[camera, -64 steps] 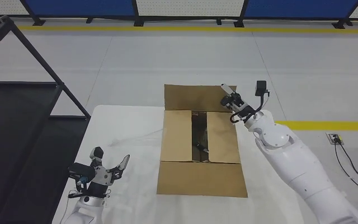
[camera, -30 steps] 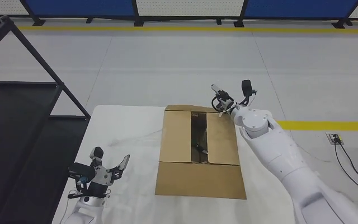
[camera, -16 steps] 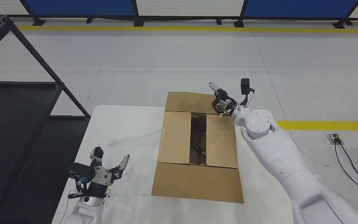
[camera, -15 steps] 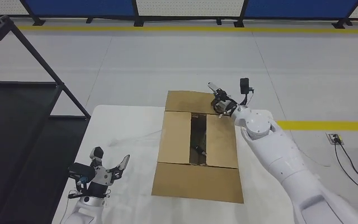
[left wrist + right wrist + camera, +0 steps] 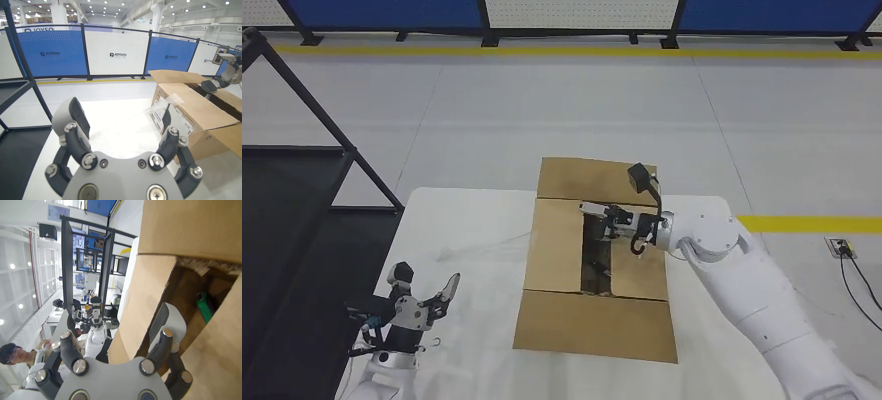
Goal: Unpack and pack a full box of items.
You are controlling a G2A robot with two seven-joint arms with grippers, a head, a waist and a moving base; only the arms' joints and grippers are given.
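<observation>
Two inner flaps (image 5: 554, 250) are half-covering the box (image 5: 592, 325) as the spread-open right gripper (image 5: 588, 209) is straddling one flap's edge, probably needing to pinch and fold it outward.

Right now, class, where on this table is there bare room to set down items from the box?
The widest bare patch of the table lies between the left hand and the cardboard box. The strip on the box's other side lies under the right arm. Crowded: the slot between the top flaps, where the right hand sits.

cardboard box (image 5: 597, 325) | mid-table | flaps part open, center gap
</observation>
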